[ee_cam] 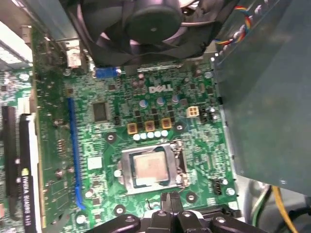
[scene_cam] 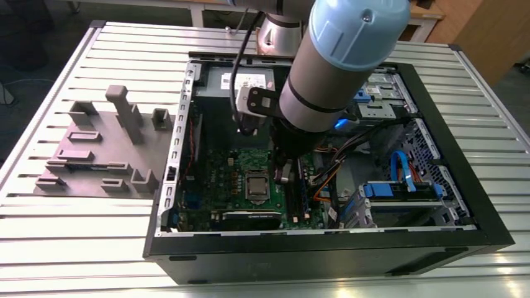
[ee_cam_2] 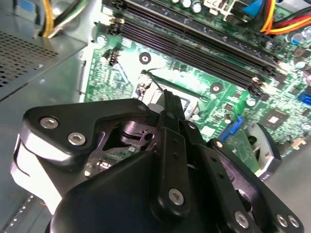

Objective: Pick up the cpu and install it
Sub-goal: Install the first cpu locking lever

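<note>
The cpu (ee_cam: 148,168) lies flat in the metal-framed socket (ee_cam: 125,171) of the green motherboard (ee_cam: 97,141), its silvery top showing. In the exterior view the cpu (scene_cam: 255,185) sits in the middle of the board, inside the open computer case (scene_cam: 331,248). My gripper (ee_cam: 170,196) hangs just above the board beside the socket's edge, its fingers pressed together with nothing between them. In the second wrist view the gripper (ee_cam_2: 168,95) points at the socket corner, and its body hides most of the socket.
A black fan (ee_cam: 146,29) stands past the socket. Memory slots (ee_cam_2: 194,39) and a graphics card (ee_cam: 22,184) flank it. Coloured cables (scene_cam: 348,155) and a blue drive cage (scene_cam: 401,189) fill the exterior view's right. A grey fixture (scene_cam: 99,149) rests on the table outside.
</note>
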Robot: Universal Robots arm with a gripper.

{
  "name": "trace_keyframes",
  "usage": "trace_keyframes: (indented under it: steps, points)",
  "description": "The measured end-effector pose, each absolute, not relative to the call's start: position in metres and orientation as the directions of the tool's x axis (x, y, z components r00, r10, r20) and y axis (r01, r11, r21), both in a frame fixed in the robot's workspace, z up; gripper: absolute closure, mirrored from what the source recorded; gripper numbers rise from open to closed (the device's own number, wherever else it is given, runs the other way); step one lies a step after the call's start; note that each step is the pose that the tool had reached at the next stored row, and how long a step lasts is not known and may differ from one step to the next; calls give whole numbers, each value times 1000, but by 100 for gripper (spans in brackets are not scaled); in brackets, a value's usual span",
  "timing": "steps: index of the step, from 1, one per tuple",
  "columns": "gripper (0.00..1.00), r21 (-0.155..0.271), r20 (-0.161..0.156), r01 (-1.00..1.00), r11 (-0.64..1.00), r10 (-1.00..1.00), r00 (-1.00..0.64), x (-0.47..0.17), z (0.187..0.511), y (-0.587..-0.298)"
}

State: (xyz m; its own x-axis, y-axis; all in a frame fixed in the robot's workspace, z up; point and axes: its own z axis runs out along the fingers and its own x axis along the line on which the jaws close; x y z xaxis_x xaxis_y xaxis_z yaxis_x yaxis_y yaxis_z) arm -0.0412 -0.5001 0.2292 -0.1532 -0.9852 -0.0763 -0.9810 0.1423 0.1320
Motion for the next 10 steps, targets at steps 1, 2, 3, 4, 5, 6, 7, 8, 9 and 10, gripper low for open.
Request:
trace_keyframes:
  steps: [1,2,3,4,5,6,7,8,9,10]
  points:
    - [89,132,-73,-982,137,-986,-147,-41,229,-500]
    - [89,131,-73,-983,129,-988,-140,-41,229,-500]
    - [89,131,-72,-984,120,-989,-130,-41,229,-500]
    - [89,131,-72,-985,110,-990,-121,-41,228,-500]
    - [89,131,-72,-986,101,-991,-111,-41,228,-500]
    - [89,131,-71,-987,92,-992,-102,-41,228,-500]
    - [89,131,-70,-988,86,-993,-96,-41,227,-501]
    - [89,131,-67,-988,82,-994,-92,-41,227,-501]
    - [89,131,-63,-988,80,-994,-89,-41,227,-501]
    - [89,130,-57,-988,78,-995,-86,-41,227,-501]
